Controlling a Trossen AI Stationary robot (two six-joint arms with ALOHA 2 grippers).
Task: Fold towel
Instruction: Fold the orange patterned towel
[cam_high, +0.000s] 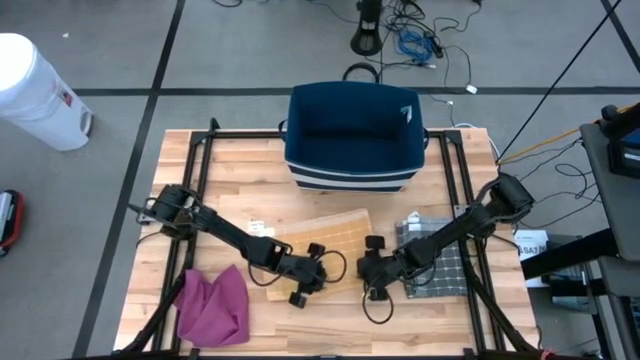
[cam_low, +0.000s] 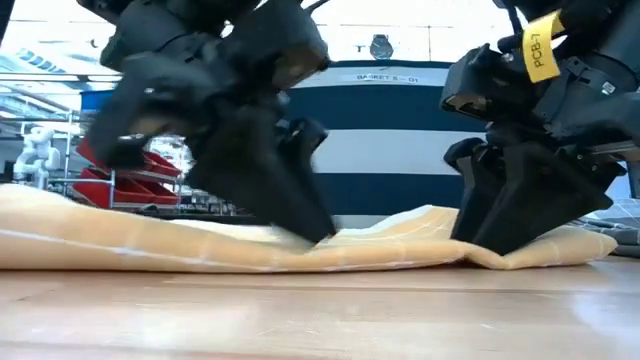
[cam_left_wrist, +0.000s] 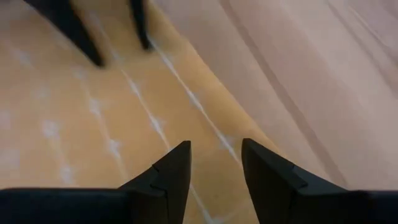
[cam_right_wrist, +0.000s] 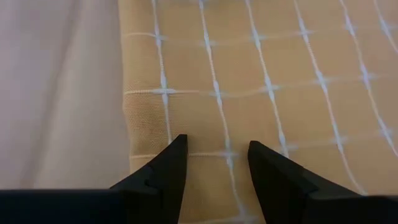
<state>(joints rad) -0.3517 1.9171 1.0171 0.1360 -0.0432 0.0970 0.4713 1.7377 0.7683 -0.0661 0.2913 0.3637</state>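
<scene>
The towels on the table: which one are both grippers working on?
The tan towel with pale grid lines, lying mid-table before the basket. The magenta one sits crumpled near the left arm's base; the grey checked one lies under the right arm.

Left claw (cam_left_wrist: 214, 163) parted; right claw (cam_right_wrist: 216, 159) parted.

The tan woven cloth towel with a thin white grid pattern (cam_high: 325, 237) lies spread on the wooden table, just at 6 o'clock of centre. It sits skewed, its long edges running from 8 o'clock up toward 2 o'clock. It is mostly flat; seen from table level (cam_low: 150, 240) its near edge is low and rumpled, with a small hump rising toward the 3 o'clock end.
</scene>
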